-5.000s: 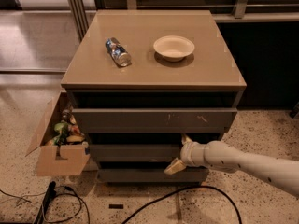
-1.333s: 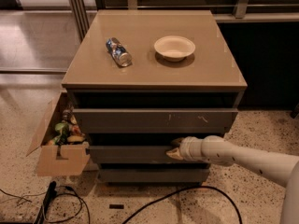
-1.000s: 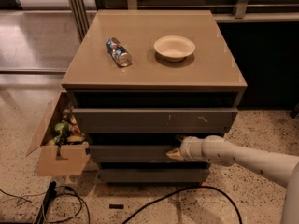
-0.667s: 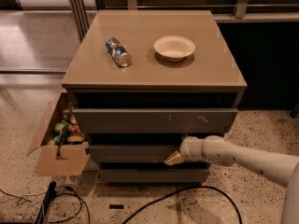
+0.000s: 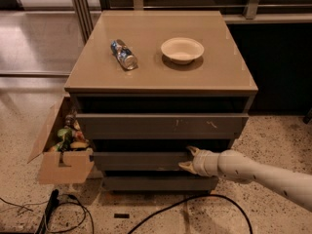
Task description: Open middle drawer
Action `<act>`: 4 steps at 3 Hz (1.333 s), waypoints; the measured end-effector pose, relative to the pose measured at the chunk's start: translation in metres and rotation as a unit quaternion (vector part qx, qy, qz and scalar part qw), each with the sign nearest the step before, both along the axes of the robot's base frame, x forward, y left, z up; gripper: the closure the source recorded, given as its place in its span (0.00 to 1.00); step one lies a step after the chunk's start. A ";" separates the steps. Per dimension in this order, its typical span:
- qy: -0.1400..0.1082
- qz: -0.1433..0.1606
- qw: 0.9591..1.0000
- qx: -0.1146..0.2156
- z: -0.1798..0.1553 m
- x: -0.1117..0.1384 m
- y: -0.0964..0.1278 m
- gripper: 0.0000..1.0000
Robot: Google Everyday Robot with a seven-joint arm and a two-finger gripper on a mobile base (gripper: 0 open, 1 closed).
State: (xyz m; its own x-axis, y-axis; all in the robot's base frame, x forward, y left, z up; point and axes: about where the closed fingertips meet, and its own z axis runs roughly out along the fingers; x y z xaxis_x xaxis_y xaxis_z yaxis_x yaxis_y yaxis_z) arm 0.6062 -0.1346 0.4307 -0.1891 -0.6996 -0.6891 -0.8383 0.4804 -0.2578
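One gripper (image 5: 187,159) at middle drawer (image 5: 141,160) front

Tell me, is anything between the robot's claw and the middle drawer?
Nothing: in the camera view the gripper is right at the front of the middle drawer, near its right end.

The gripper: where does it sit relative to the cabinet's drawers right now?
In the camera view the gripper is low, right of centre, at the right end of the middle drawer front, below the scuffed top drawer.

Gripper (image 5: 187,158) at middle drawer (image 5: 139,160) front
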 end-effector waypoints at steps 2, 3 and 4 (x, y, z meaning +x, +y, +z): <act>0.001 0.001 1.000 0.002 0.007 -0.008 -0.004 1.00; 0.001 0.001 1.000 0.002 0.007 -0.008 -0.004 0.86; 0.001 0.001 1.000 0.002 0.007 -0.008 -0.004 0.62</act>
